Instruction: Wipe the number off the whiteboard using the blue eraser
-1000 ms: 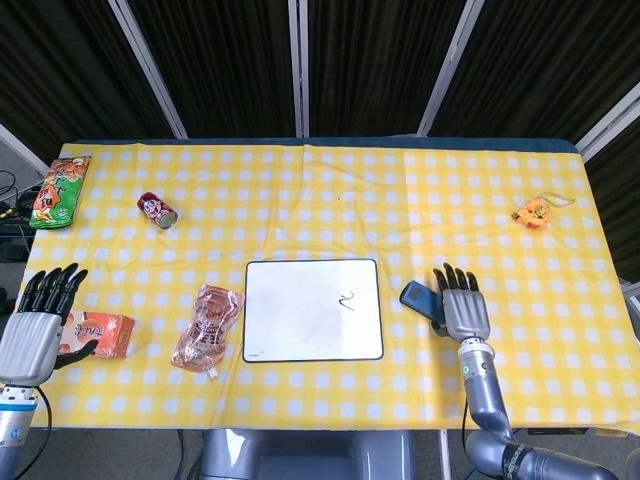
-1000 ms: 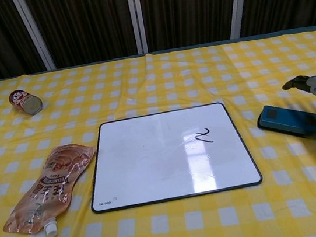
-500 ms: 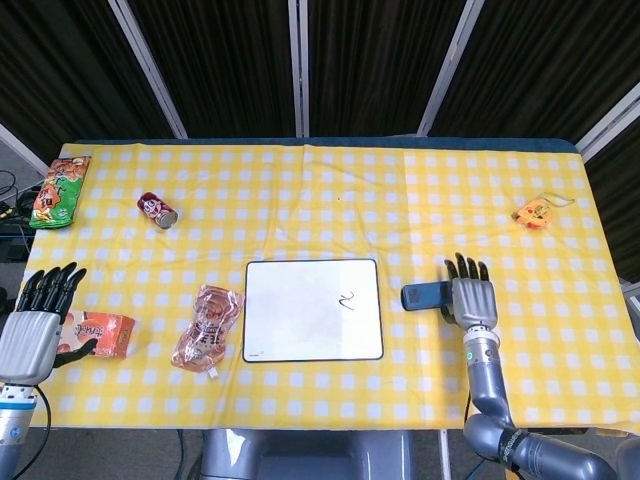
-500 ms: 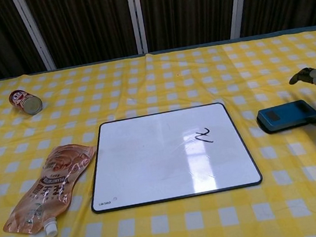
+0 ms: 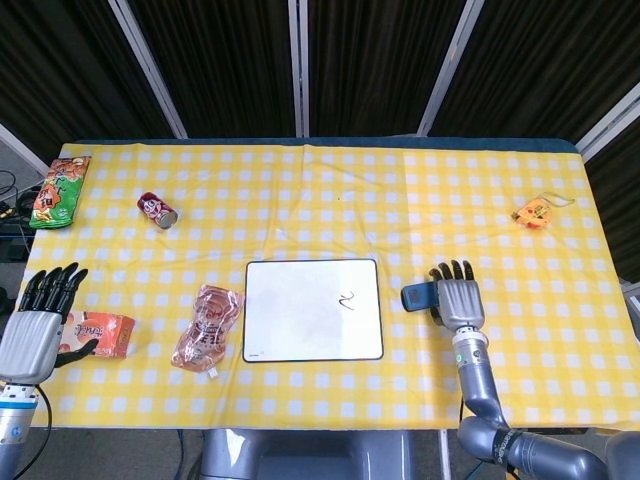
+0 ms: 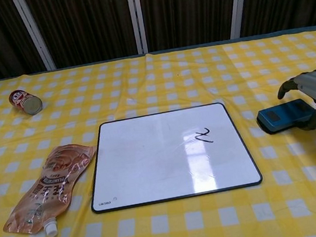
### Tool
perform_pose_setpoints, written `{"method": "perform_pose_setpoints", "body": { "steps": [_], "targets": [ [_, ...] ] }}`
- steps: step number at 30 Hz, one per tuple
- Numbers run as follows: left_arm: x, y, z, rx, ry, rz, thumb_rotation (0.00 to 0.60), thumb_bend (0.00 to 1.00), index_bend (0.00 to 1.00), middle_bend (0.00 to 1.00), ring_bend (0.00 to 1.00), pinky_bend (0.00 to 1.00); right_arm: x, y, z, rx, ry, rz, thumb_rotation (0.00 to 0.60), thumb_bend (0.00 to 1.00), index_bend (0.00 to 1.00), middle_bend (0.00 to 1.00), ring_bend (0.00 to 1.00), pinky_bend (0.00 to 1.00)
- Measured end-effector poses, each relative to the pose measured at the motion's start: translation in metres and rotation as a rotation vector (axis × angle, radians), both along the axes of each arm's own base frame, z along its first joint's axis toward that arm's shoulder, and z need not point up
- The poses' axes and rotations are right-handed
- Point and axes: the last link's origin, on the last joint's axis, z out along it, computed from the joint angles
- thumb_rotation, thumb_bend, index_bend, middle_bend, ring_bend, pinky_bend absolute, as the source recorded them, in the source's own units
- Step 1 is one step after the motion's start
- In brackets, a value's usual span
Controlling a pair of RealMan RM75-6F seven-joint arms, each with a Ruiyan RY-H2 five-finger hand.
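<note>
Eraser [image 6: 282, 116] lies flat on the yellow checked cloth [image 5: 330, 190], just right of the board [image 6: 169, 155] and apart from its edge. Long axis runs roughly left-right across the table, parallel to the board's near edge; left end points at the board, right end sits under the right hand [image 6: 314, 93]. Dark blue top face up, in the head view only its left part [image 5: 416, 296] shows beyond the hand.

Right hand [image 5: 456, 298] is over the eraser's right end, palm down, fingers [image 6: 288, 86] curved over the far side and one digit down at the near right corner. Contact at that corner looks likely; whether it actually grips the eraser I cannot tell. Eraser still flat on the cloth.

Board lies landscape at table centre, dark frame, white face. The number [image 6: 200, 136] is a small black scribble right of centre, intact.

Left hand [image 5: 38, 320] at the table's near left edge, fingers spread, holding nothing, just beside an orange box [image 5: 98, 334].

Also on the cloth: pouch [image 6: 49, 188] left of the board, can [image 6: 26, 102] on its side far left, green snack bag [image 5: 60, 190] at far left corner, small orange item [image 5: 536, 212] far right.
</note>
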Motion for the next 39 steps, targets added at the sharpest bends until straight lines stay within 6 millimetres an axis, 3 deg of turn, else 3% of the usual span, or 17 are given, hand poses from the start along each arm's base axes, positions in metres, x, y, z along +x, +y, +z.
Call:
{"method": "perform_pose_setpoints", "body": {
  "steps": [8,23,25,29,31,39],
  "targets": [
    [0.000,0.000,-0.001,-0.005,0.001,-0.002,0.600,0.13,0.00,0.00,0.00,0.00,-0.001,-0.005,-0.003,-0.009,0.017,0.001,0.600,0.26,0.36,0.27,0.20,0.16],
    [0.001,0.000,-0.001,-0.007,0.001,-0.002,0.600,0.13,0.00,0.00,0.00,0.00,-0.004,-0.005,-0.008,-0.001,0.017,0.009,0.600,0.27,0.38,0.29,0.21,0.17],
    [0.001,0.000,-0.001,-0.007,0.000,-0.001,0.600,0.13,0.00,0.00,0.00,0.00,-0.004,-0.006,-0.008,-0.002,0.022,0.014,0.600,0.30,0.47,0.38,0.30,0.26],
    [0.001,0.000,-0.001,-0.009,-0.004,0.000,0.600,0.13,0.00,0.00,0.00,0.00,-0.002,-0.007,-0.008,-0.022,0.016,0.034,0.600,0.40,0.72,0.62,0.56,0.60],
    [0.001,0.000,-0.001,-0.008,-0.005,0.000,0.600,0.13,0.00,0.00,0.00,0.00,0.000,-0.008,-0.007,-0.040,0.000,0.052,0.600,0.43,0.79,0.69,0.64,0.67],
    [0.001,0.000,-0.001,-0.006,-0.007,-0.001,0.600,0.13,0.00,0.00,0.00,0.00,0.016,-0.008,-0.001,-0.092,-0.051,0.137,0.600,0.45,0.84,0.74,0.71,0.73]
  ]
}}
